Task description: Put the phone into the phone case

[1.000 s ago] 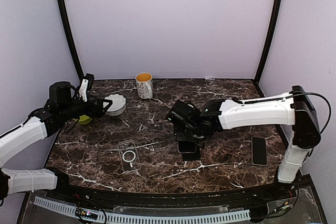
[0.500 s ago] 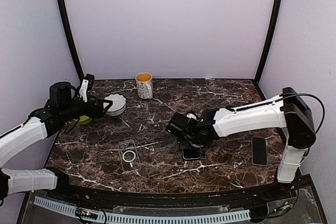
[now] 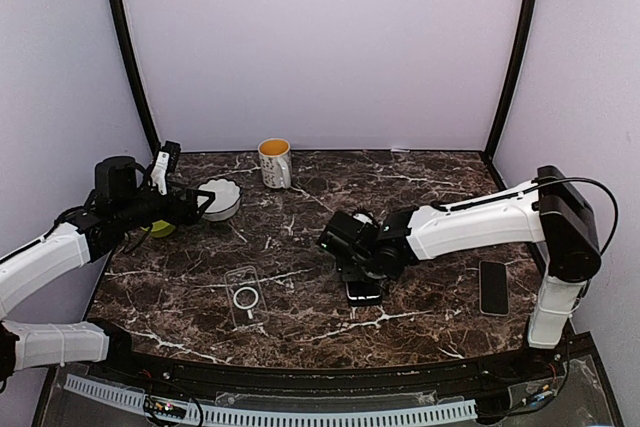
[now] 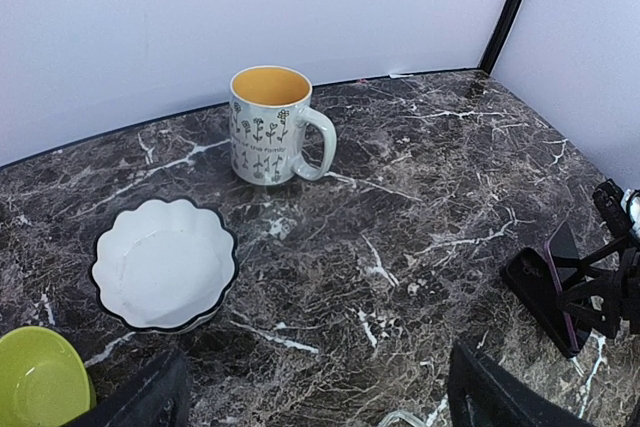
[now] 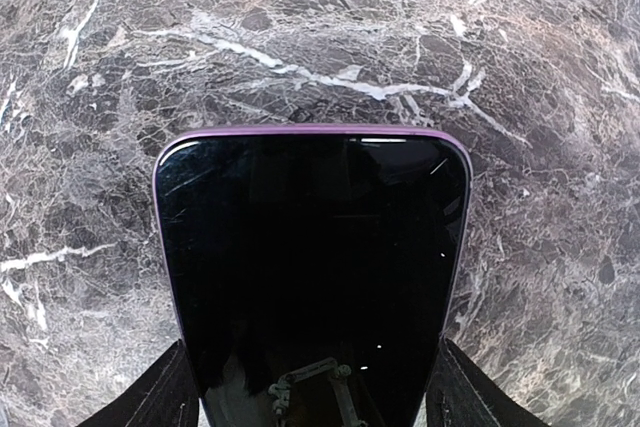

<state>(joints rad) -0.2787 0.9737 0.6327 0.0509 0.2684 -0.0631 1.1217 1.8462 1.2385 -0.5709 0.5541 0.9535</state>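
Phone (image 5: 310,257) clamped in right gripper (image 5: 312,387), phone case (image 3: 245,297) well left

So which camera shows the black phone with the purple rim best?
The right wrist view: the black phone with the purple rim is large in it. Top view shows one end; left wrist, its tilted edge.

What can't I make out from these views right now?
- Right wrist view: the phone takes up the lower middle, and the bottom edge cuts off its near end.
- Top view: the right tool covers most of the phone, so whether it is clear of the table is hidden.
- Left wrist view: the phone case shows at most as a faint sliver at the bottom edge, and the corner crops the green bowl.
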